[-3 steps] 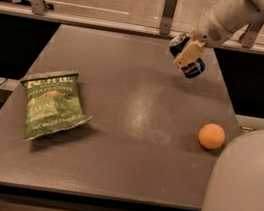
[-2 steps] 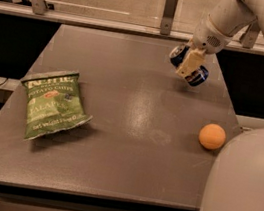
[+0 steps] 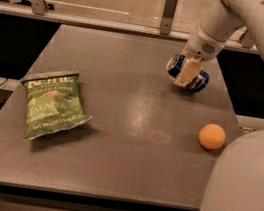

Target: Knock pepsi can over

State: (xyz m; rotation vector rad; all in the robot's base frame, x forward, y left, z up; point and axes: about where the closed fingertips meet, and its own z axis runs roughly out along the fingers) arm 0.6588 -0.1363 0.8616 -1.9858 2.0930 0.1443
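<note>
The pepsi can [image 3: 200, 82] is dark blue with a silver end facing left. It lies tipped on its side on the far right part of the grey table [image 3: 111, 165]. My gripper [image 3: 188, 74] hangs from the white arm straight over the can's middle and touches it, hiding part of the can. The can's two ends stick out on either side of the gripper.
An orange ball [image 3: 212, 136] sits near the table's right edge, in front of the can. A green chip bag [image 3: 51, 103] lies on the left. My white arm body [image 3: 240, 197] fills the lower right. A rail with posts [image 3: 169, 10] runs behind the table.
The gripper and the can have moved together toward the front and slightly right. The can has gone from tilted to lying on its side. The ball and bag have not moved.
</note>
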